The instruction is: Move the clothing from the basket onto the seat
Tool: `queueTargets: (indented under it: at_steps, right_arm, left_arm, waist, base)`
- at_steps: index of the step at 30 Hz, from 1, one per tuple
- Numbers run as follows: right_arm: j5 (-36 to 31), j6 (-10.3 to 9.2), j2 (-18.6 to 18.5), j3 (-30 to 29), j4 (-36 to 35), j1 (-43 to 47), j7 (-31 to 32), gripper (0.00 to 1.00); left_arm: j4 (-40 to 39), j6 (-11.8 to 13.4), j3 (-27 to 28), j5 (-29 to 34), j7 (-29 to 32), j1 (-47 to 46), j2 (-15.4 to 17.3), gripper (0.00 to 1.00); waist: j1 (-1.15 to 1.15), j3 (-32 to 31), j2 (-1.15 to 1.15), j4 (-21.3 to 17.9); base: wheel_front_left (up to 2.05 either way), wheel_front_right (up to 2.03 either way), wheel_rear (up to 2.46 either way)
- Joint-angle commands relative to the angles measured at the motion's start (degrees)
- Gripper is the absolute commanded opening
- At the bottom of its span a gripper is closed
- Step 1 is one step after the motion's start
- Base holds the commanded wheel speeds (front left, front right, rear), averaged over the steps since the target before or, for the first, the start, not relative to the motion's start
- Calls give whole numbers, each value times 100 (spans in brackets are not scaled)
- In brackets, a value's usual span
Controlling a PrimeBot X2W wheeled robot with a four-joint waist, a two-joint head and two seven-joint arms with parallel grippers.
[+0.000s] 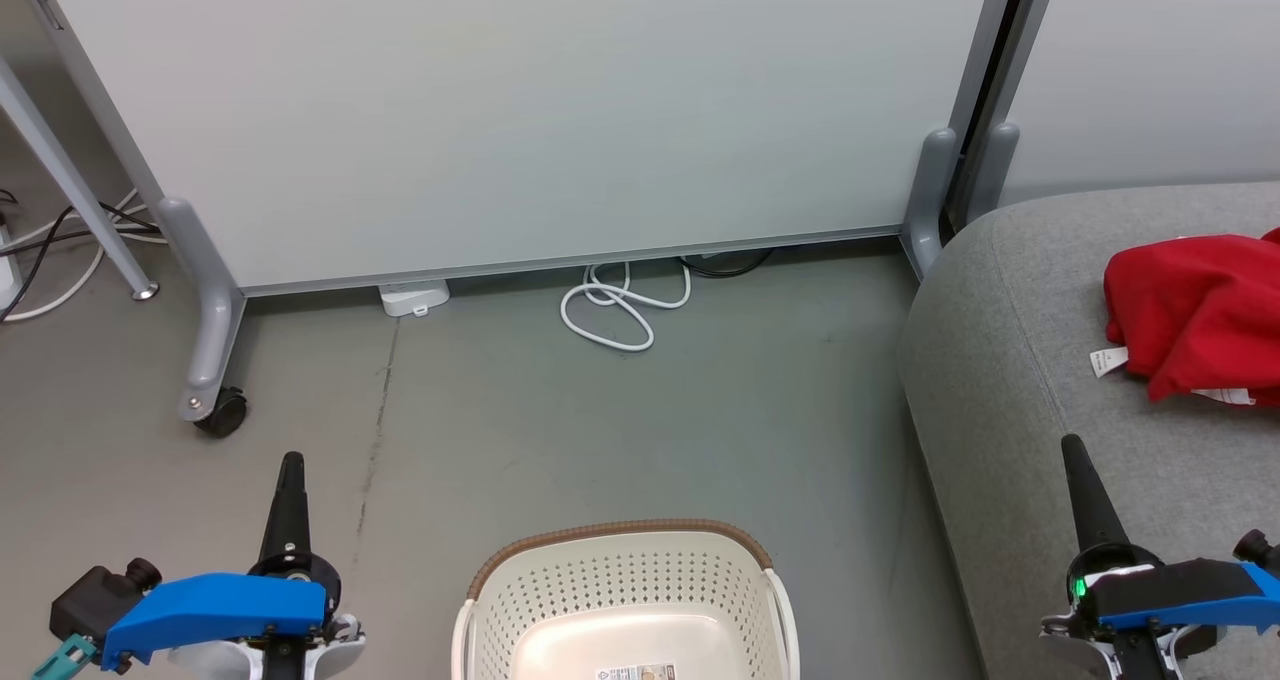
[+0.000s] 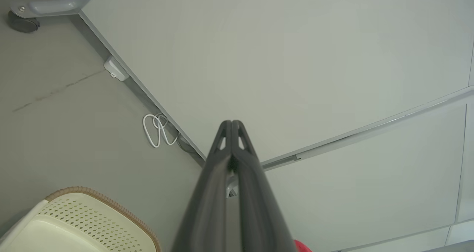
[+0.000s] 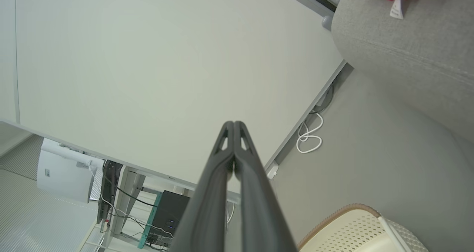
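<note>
Hazard one: I cannot confirm that the basket [image 1: 620, 575] is empty, because its near portion is cut off at the bottom of the head view. The part of its floor I can see is bare plastic with a label, but ending the task on that evidence risks leaving a garment inside. Hazard two: the right gripper [image 1: 1072, 447] stands to the right of the basket and appears to be over the front of the seat [image 1: 1000, 380]. A careless sweep away from the basket can drag its tip across the upholstery, or hook the clothing [image 1: 1195, 305] and pull it toward the seat's rounded edge. The clothing lies bunched on the seat, well to the right of the basket and beyond it, with its white tag [image 1: 1108, 362] on the basket side. It sits past the right gripper, apart from it and untouched. Both claws are pressed together and pinch nothing. The left gripper [image 1: 291, 460] stands to the left of the basket, farthest from the clothing.
</note>
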Motion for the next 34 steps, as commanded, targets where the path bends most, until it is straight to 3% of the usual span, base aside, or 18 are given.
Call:
queueTargets:
  at_steps: [1,34]
  right_arm:
    - [156,3,-5,-14,-32,-147,44,0]
    - [1763,4,0,-52,10,-224,457,0]
  left_arm:
    - [-69,-47,51,-153,43,-139,3,0]
    - [-96,-83,239,-1775,460,-225,-4,0]
  waist:
    - [0,1,0,-3]
    - [0,34,0,-69]
  base:
    - [0,0,0]
    - [0,0,0]
